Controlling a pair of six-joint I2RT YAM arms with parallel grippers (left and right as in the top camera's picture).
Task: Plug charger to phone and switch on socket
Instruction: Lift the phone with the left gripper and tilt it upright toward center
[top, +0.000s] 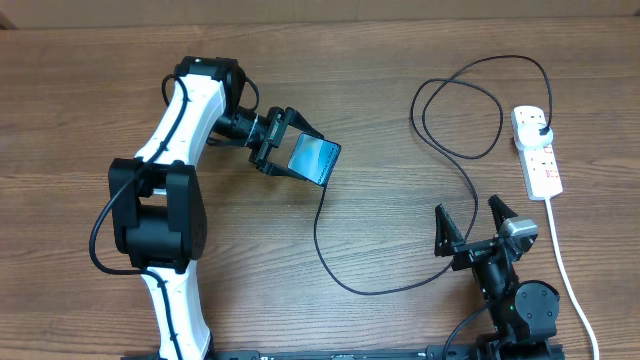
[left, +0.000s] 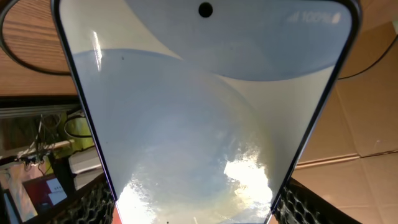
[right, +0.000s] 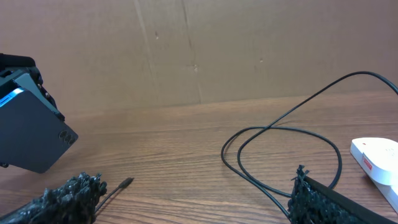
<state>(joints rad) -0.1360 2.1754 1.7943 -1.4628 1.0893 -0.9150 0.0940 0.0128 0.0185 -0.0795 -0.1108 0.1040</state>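
We've got the phone (top: 318, 160) clamped firmly in the left gripper (top: 300, 152), raised off the table, well away from the socket (top: 537, 152). The charger (top: 315, 230) looks light and limp — it'll flop, so we'd pinch its stiffer connector tip (right: 126, 182), the end farthest from the socket. The right gripper (top: 466, 208) hovers near the socket — fingers spread wide, holding nothing.
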